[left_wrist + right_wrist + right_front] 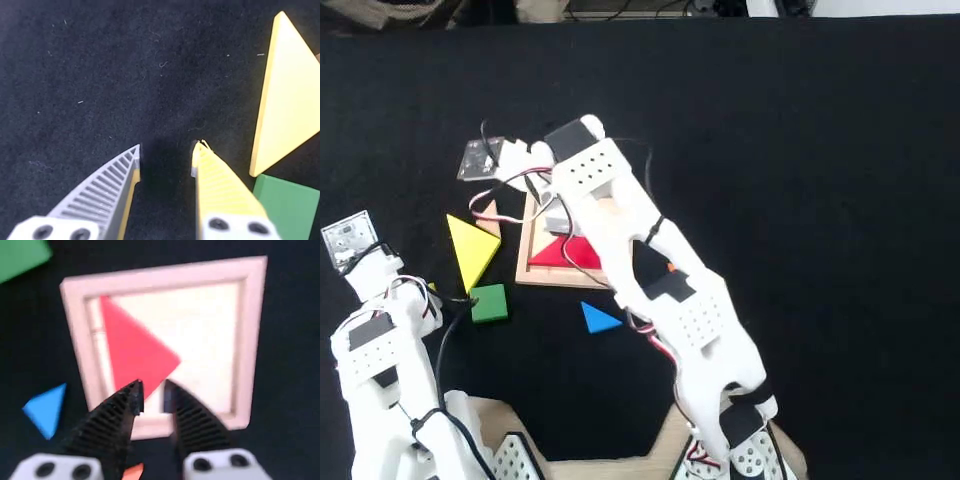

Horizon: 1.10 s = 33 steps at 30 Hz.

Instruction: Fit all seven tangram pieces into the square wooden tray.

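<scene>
Fitting stands at an early stage: the square wooden tray (pixel 545 277) holds one piece, the red triangle (pixel 132 352), lying just off one side wall, with the rest of the floor bare. The right claw (pixel 150 390) hangs over the inside of the tray at the triangle's tip, jaws narrowly parted and holding nothing. The left claw (pixel 167 150) is open and empty above the black worktop (pixel 800 150), just beside the yellow triangle (pixel 470 250) and the green square (pixel 488 302). The blue triangle (pixel 598 318) lies near the tray's front corner. An orange piece (pixel 670 267) shows as a sliver under the right arm. Assessment: the next move is a nudge from the right claw to set the red triangle against the tray wall. Concern: the right arm lies across the tray and would need to clear off before any delivery from the left.
</scene>
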Available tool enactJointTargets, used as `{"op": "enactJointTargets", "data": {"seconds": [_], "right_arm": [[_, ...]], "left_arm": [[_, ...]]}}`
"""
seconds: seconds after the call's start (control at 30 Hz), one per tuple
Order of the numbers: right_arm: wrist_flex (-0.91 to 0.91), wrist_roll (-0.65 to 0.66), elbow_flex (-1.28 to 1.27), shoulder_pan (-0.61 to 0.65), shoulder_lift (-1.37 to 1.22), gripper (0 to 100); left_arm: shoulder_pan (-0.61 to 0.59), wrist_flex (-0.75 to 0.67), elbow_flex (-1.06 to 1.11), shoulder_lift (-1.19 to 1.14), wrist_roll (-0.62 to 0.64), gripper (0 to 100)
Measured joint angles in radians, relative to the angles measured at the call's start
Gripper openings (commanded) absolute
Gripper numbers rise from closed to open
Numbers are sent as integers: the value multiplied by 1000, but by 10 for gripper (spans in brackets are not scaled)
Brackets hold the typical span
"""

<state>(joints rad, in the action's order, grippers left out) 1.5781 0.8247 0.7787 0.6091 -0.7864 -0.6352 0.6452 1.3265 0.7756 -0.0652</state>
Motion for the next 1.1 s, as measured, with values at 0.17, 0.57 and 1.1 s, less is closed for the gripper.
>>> {"op": "enactJointTargets", "data": {"seconds": [0.17,0.57,1.1], "right_arm": [[-75,-6,20,-43,-101,10],[-38,-81,180,-95,-226,10],[137,-54,342,-40,-226,10]], "left_arm": [[0,0,0,0,0,170],[0,0,0,0,0,170],[0,0,0,0,0,170]]}}
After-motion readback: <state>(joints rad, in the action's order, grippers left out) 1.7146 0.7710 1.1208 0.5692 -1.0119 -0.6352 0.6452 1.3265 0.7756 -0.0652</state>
